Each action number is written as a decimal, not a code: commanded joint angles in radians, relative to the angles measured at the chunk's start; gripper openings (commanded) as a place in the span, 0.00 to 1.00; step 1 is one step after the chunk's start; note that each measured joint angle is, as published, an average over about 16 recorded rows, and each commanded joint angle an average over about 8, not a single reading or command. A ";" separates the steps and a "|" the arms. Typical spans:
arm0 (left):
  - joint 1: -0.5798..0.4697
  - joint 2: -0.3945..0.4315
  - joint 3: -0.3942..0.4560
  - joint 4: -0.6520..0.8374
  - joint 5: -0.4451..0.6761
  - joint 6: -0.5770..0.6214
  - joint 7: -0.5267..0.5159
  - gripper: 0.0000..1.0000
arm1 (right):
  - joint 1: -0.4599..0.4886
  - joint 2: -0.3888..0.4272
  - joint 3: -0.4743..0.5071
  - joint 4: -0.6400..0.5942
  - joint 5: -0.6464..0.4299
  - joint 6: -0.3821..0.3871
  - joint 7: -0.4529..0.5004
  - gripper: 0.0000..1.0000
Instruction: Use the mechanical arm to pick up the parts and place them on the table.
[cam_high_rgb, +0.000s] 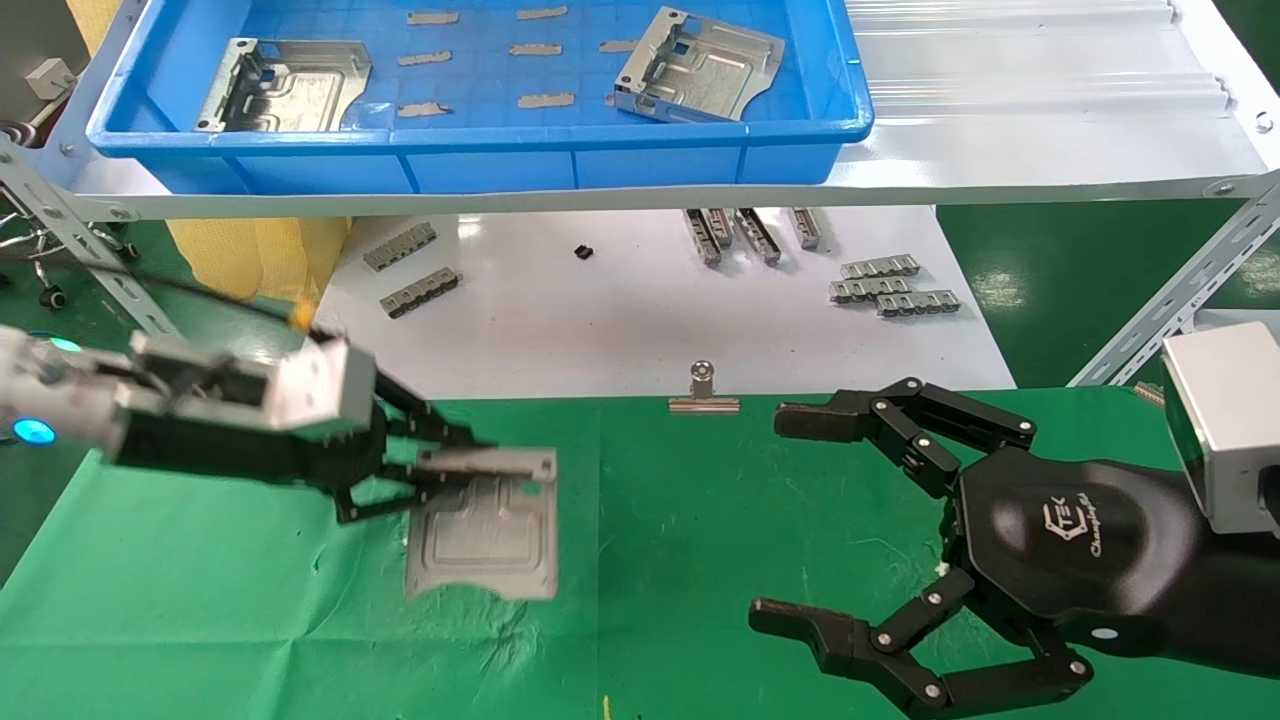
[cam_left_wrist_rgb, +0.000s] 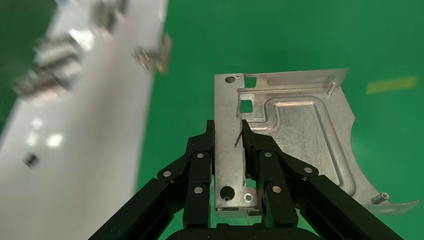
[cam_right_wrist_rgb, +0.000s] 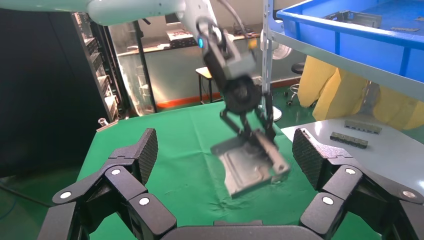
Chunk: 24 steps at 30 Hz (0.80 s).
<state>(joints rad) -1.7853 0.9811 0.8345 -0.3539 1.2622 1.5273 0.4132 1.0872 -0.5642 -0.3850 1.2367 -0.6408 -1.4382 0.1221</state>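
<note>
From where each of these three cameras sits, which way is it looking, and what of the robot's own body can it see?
Head view: from the robot's head, down at the wrinkled green cloth table and blue plastic tray; both arms show.
Left wrist view: along the left gripper, clamped on a silver ribbed sheet-metal plate.
Right wrist view: past the open right gripper, across the table at the left arm.
Shared: all three show the held plate.

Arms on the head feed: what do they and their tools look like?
The left arm is light grey and the right arm black, both with silver box-shaped wrist blocks. The right tool has black linkage fingers with silver rivets and a white logo. The left tool matches; a thin black cable and a blue light sit behind it.
</note>
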 joint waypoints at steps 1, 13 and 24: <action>0.010 0.018 0.020 0.039 0.029 -0.016 0.036 0.00 | 0.000 0.000 0.000 0.000 0.000 0.000 0.000 1.00; 0.021 0.071 0.049 0.183 0.083 -0.094 0.196 1.00 | 0.000 0.000 0.000 0.000 0.000 0.000 0.000 1.00; 0.008 0.079 0.027 0.263 0.049 -0.043 0.241 1.00 | 0.000 0.000 0.000 0.000 0.000 0.000 0.000 1.00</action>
<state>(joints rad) -1.7723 1.0552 0.8568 -0.0913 1.3034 1.4954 0.6437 1.0872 -0.5642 -0.3851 1.2367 -0.6408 -1.4382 0.1221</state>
